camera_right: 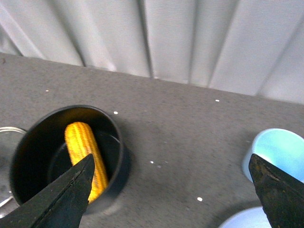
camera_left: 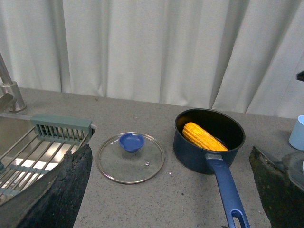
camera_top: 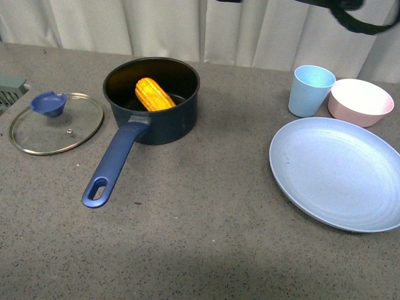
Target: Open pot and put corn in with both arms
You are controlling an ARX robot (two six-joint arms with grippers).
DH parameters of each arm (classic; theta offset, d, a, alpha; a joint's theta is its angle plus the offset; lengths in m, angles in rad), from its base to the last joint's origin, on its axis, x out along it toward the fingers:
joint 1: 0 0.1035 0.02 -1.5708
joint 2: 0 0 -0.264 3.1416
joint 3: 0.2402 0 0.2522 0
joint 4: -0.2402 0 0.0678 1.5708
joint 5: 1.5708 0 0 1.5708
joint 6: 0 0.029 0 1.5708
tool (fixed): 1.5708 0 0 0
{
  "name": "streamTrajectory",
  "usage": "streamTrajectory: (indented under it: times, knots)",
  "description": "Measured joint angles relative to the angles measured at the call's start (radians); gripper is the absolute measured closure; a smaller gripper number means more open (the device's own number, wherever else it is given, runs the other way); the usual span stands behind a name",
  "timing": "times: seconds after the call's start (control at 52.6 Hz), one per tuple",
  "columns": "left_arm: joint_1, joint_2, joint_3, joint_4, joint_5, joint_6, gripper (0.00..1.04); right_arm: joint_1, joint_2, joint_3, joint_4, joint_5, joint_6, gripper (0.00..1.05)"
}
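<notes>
The pot sits open on the grey counter, its long blue handle running toward me, and the corn lies inside it, leaning up against the black inner wall. Left of the pot, just beside it but apart, the glass lid lies flat with its blue knob up. Over to my right a big pale blue plate rests on the counter, with a light blue cup and a pink bowl behind it, side by side. My left gripper is spread wide with nothing between its fingers, raised above the counter with lid and pot both in sight between them; a sink rack shows off to the side. My right gripper is just as wide apart and carries nothing, its fingers framing the pot and the cup from above.
</notes>
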Motion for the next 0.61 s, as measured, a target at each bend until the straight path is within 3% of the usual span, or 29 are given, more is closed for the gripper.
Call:
streamTrajectory:
  times: [0.285,0.342,0.457,0.609]
  knots:
    - [0.0,0.0,0.0,0.0,0.0,0.0,0.07,-0.049,-0.254,-0.358,0.164,0.127,-0.068,0.1]
    - [0.0,0.0,0.0,0.0,0.0,0.0,0.07,-0.059,-0.253,-0.432,0.369,0.168,-0.111,0.18]
    - [0.0,0.0,0.0,0.0,0.0,0.0,0.07,-0.108,-0.293,-0.632,0.748,0.134,-0.167,0.39]
    - [0.0,0.0,0.0,0.0,0.0,0.0,0.07,-0.195,-0.475,-0.827,0.83,0.06,-0.187,0.75]
